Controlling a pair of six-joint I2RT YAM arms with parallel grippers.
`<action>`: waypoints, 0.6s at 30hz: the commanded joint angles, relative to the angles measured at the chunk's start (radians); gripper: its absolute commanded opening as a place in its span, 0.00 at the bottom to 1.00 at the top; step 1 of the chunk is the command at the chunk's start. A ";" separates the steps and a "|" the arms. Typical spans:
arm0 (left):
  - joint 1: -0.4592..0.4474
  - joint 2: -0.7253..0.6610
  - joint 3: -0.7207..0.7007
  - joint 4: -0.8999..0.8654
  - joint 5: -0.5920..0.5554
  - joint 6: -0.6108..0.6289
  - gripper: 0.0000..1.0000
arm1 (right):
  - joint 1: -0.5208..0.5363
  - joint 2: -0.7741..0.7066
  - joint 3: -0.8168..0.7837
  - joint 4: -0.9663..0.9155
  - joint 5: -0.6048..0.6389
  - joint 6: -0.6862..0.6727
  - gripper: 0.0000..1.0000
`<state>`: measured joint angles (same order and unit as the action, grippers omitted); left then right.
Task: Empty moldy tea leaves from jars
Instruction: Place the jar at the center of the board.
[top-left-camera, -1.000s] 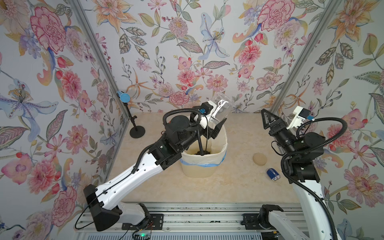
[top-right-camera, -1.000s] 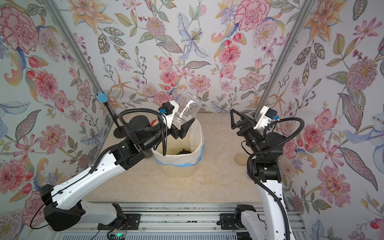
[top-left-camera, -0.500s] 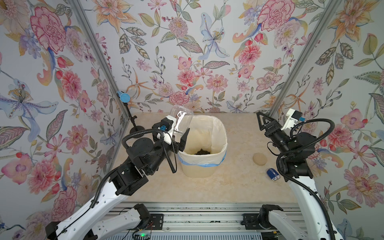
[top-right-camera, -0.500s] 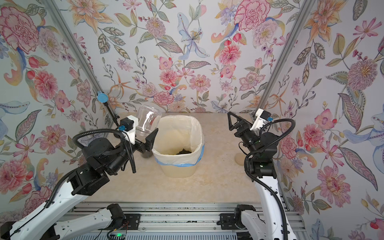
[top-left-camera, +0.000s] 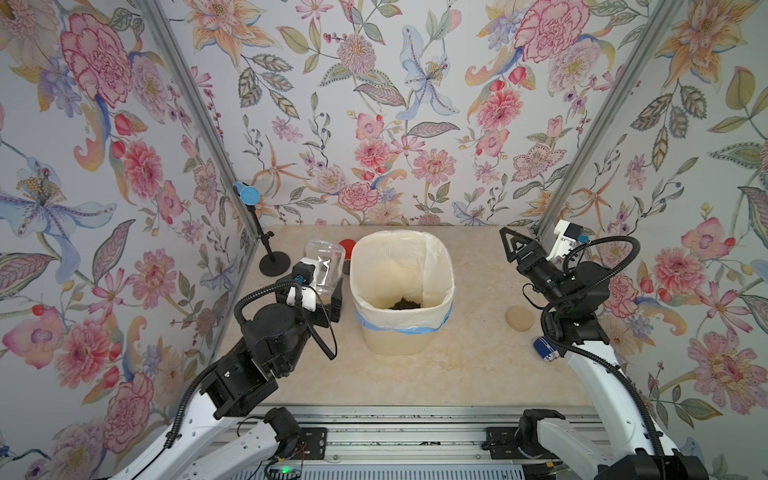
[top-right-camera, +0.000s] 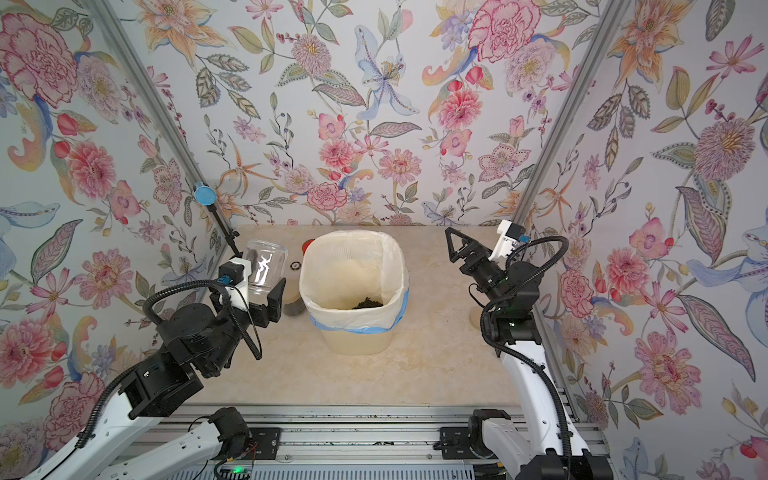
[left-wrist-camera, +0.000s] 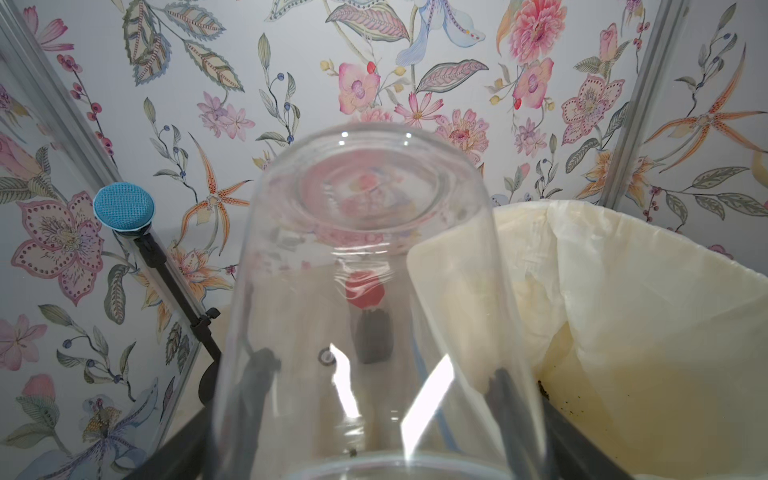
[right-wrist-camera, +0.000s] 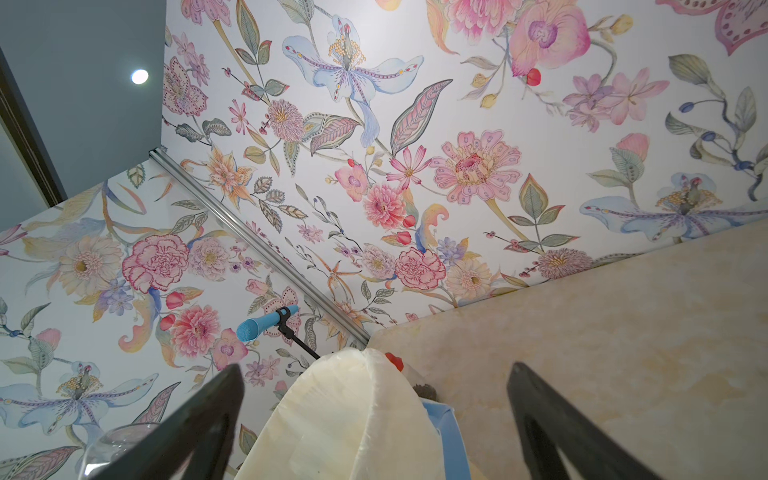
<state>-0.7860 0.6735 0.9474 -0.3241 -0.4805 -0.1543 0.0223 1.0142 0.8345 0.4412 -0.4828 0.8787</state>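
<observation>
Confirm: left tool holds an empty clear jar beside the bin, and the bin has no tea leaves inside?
Wrong on the bin: tea leaves lie at its bottom, in both top views. The left tool does hold the empty jar beside it.

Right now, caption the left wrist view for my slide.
Left gripper holds a clear, nearly empty jar beside the lined bin, dark specks on its liner.

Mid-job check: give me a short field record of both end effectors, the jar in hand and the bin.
left end effector: closed on the clear jar, beside the bin
clear jar: looks empty
right end effector: open, holding nothing
bin: white liner, small heap of tea leaves at the bottom
beige lid: flat on the table, near the right arm
</observation>
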 joint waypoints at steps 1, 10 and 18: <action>0.026 -0.052 -0.031 0.009 -0.041 -0.081 0.54 | 0.010 0.022 -0.018 0.093 -0.019 0.030 1.00; 0.145 -0.075 -0.143 0.002 0.053 -0.202 0.54 | 0.013 0.067 -0.061 0.171 -0.036 0.060 1.00; 0.342 -0.064 -0.254 0.034 0.217 -0.292 0.53 | 0.012 0.078 -0.090 0.208 -0.057 0.077 1.00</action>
<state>-0.5102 0.6231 0.6983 -0.3740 -0.3439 -0.3798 0.0326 1.0946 0.7551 0.5770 -0.5171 0.9325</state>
